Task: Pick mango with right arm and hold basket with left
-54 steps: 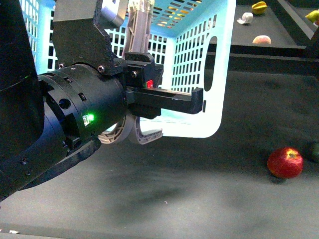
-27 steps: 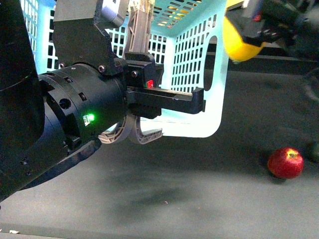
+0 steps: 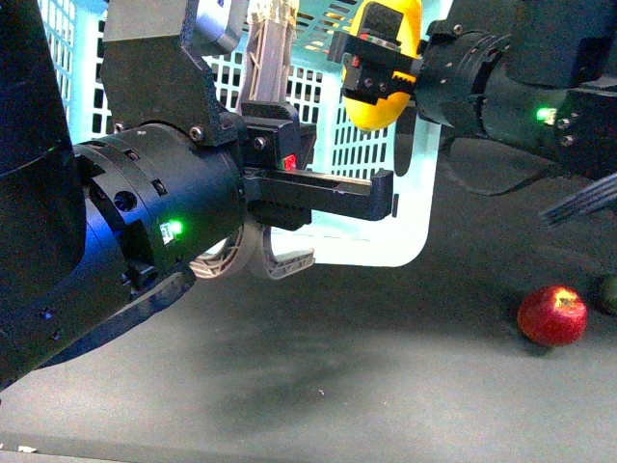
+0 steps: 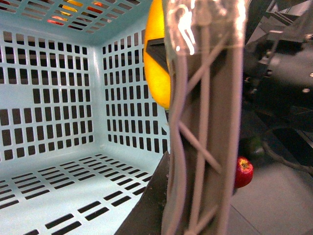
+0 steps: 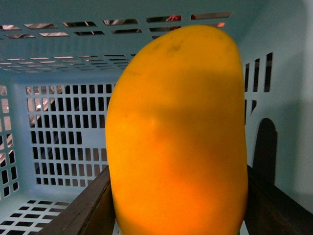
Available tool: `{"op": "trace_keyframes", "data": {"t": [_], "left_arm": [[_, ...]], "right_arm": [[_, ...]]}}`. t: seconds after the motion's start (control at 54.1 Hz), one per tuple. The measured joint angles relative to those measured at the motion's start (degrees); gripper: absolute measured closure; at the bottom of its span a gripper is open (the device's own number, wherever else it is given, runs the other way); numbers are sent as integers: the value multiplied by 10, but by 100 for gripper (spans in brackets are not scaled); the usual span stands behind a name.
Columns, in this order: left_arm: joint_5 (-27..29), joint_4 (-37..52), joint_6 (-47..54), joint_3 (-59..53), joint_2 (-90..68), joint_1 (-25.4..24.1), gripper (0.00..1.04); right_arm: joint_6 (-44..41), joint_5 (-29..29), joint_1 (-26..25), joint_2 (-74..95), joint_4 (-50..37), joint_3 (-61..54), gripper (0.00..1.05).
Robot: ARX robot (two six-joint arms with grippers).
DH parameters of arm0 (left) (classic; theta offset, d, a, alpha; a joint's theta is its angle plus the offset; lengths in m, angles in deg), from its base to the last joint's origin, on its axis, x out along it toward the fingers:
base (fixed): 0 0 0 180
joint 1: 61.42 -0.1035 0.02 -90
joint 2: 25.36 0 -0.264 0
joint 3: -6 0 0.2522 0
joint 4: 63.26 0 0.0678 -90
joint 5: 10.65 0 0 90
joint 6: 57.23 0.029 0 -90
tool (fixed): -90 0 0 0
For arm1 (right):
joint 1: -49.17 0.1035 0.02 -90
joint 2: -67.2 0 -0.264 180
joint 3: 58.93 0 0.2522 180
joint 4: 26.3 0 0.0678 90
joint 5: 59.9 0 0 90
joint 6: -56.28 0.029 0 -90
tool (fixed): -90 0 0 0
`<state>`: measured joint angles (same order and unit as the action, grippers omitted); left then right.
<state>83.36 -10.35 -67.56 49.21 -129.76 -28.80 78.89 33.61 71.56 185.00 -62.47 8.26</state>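
**Desk:** What did you have on the right side just then?

**Me:** My right gripper [image 3: 379,75] was clamped on the mango [image 3: 384,106], black jaws either side of it, high in the upper middle of the front view. The fruit hung clear of the table [image 3: 386,386], right at the open mouth of the basket [image 3: 366,249]. On the right wrist camera the yellow skin filled most of the picture, with slotted blue walls behind it.

**Desk:** And the left?

**Me:** The left gripper [image 3: 270,43] sat in the upper left of the front view. On the left wrist camera its pale lattice fingers [image 4: 205,122] were pressed together on the edge of the basket's side wall, so I read it as gripping the basket. The basket lay tipped, its opening toward my camera. The arm's black bulk, green light [image 3: 172,230] glowing, filled the left half of the frame.

**Desk:** Anything else down there?

**Me:** A red apple [image 3: 551,315] at the lower right, resting on the dark table, well apart from the basket
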Motion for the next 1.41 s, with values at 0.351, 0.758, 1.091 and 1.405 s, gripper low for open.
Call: {"op": "trace_keyframes", "data": {"t": [0.351, 0.758, 1.091, 1.405], "left_arm": [[0, 0, 0, 0, 0, 0, 99], [0, -1, -4, -1, -5, 0, 99], [1, -1, -2, -1, -5, 0, 99], [-3, -1, -3, -1, -5, 0, 99]], "right_arm": [[2, -24, 23, 40, 24, 57, 26], [8, -32, -8, -136, -31, -88, 8], [6, -61, -91, -417, 26, -283, 8], [-3, -71, -155, -716, 184, -421, 8]]}}
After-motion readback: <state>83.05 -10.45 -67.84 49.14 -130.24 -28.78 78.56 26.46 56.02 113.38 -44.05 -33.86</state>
